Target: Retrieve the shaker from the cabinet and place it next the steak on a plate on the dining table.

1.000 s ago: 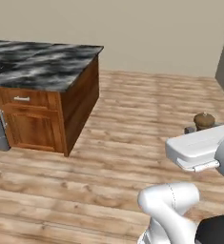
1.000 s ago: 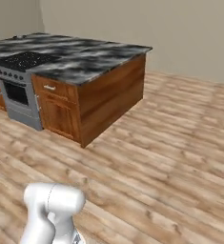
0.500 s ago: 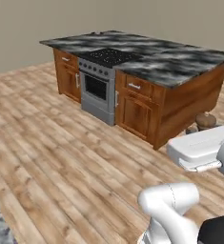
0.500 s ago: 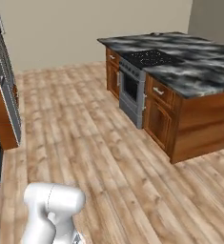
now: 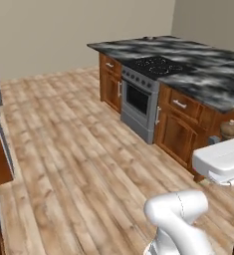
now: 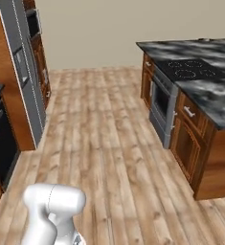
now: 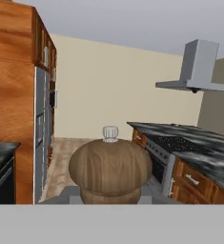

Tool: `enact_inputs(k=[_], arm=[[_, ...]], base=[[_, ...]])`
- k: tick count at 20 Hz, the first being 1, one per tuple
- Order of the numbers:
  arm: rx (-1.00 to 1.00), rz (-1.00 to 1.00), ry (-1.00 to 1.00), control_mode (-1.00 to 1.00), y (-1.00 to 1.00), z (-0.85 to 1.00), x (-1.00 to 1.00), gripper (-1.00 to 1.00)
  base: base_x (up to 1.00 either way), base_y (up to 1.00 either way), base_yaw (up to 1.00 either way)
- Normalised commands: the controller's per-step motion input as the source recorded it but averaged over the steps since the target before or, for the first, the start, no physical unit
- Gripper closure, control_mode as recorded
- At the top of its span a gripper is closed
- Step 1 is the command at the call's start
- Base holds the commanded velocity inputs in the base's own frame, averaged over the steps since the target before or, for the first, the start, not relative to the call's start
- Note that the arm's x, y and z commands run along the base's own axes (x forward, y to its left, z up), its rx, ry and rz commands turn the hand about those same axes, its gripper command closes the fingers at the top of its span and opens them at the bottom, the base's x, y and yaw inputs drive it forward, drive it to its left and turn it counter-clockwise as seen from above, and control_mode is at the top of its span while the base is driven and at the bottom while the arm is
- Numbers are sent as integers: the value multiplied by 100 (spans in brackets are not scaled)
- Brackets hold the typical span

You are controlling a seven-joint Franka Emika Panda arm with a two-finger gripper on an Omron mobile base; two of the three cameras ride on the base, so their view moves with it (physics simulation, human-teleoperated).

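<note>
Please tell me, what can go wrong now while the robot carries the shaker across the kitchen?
1. The end effector grips the shaker low down, beneath its wide top; it might slip or tilt as the base drives.
2. The island with the built-in stove stands near the base's right side, so a wide swing might hit its corner.

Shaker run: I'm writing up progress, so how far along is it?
Done: the shaker is out of the cabinet, and the gripper is shut on it, up close in the hand view and beside the arm in the left base view. In hand: carrying it across the wood floor past the island with the stove. Left: reaching the plate with the steak and setting the shaker beside it.
</note>
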Motion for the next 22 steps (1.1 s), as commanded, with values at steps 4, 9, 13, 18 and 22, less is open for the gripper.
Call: enact_inputs(k=[4, 9, 13, 18, 22], arm=[[0, 0, 0, 100, 0, 0, 0, 100], [0, 0, 0, 100, 0, 0, 0, 100], [0, 0, 0, 100, 0, 0, 0, 100], [0, 0, 0, 100, 0, 0, 0, 100], [0, 0, 0, 100, 0, 0, 0, 100]], base=[[100, -47, 16], [100, -47, 4], [100, 1, 0], [100, 43, -1], [100, 64, 4]])
